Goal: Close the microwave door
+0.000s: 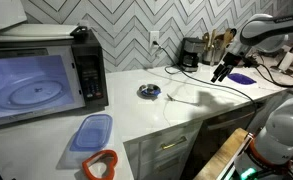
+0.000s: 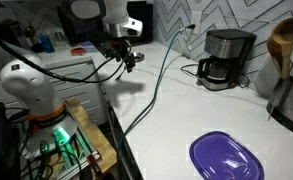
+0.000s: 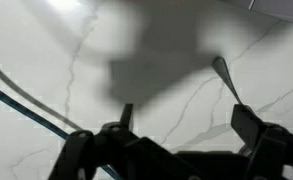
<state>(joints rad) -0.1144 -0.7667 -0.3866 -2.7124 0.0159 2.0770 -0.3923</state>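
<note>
Marble counter (image 1: 176, 105): black microwave (image 1: 91, 72) (turntable (image 1: 31, 92) showing)

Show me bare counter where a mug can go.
Bare white marble counter lies between the small round silver disc and the black coffee maker, and from the disc toward the blue translucent lid. Crowded: the far end, with the gripper and the purple lid.

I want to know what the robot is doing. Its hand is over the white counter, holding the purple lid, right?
Not holding. The hand is over the white counter but open and empty, as the wrist view shows; the purple lid lies on the counter, apart from it.
</note>
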